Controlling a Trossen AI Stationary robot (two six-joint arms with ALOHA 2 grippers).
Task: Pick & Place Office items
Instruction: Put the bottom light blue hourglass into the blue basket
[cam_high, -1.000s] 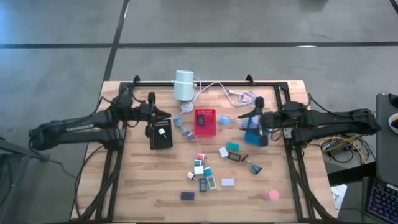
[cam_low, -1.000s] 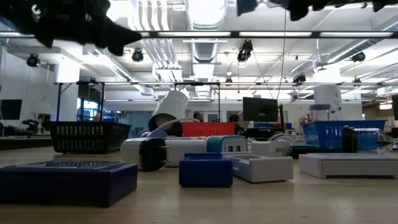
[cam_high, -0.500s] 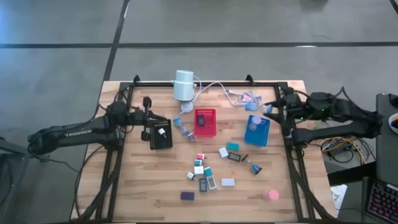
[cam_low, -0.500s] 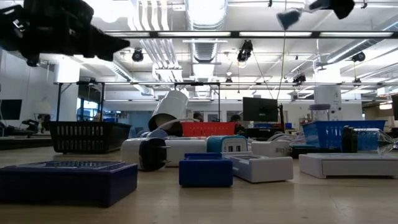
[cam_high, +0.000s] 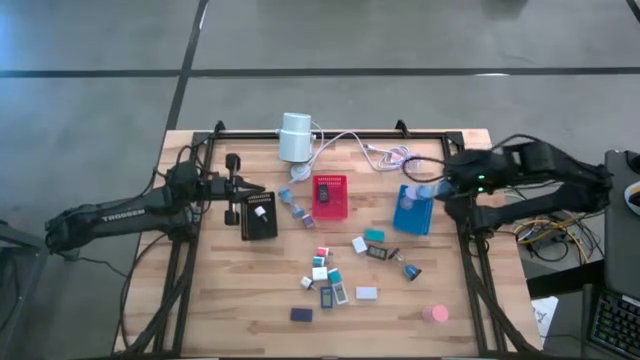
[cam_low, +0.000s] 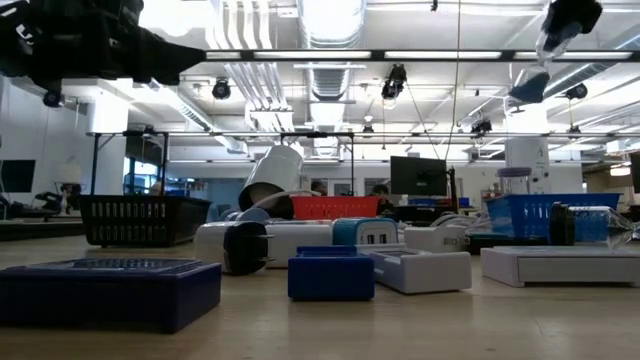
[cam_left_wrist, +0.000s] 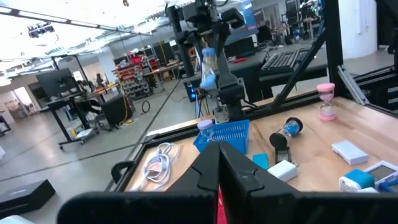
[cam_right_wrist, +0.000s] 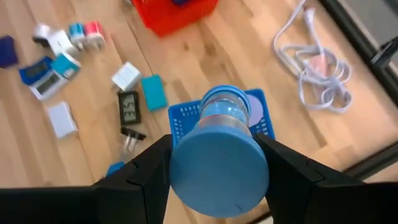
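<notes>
My right gripper is shut on a blue sand timer and hangs slanting down above the blue tray at the right. My left gripper is shut with nothing in it, held level just past the far edge of the black tray, which holds a white piece. Several small office items lie scattered on the wood in the middle. A pink timer stands near the front right. In the low view the timer's blue cap shows below my right gripper. My right gripper pinches the blue sand timer by its near end cap, one finger on each side of the cap's rim. The fingers slant down from the table's right side and lie along the timer. The timer hangs clear above the blue tray, its far cap lowest.
A red tray sits at the middle back. A white cylinder and its coiled cable lie at the far edge. Black frame rails run along the table's left and right sides. Bare wood shows at the front left.
My right gripper has sunk a little and drawn back toward the table's right edge with the blue timer. It has tipped from level to slanting down over the blue tray. My left gripper has drawn back a little toward the left edge, staying shut.
</notes>
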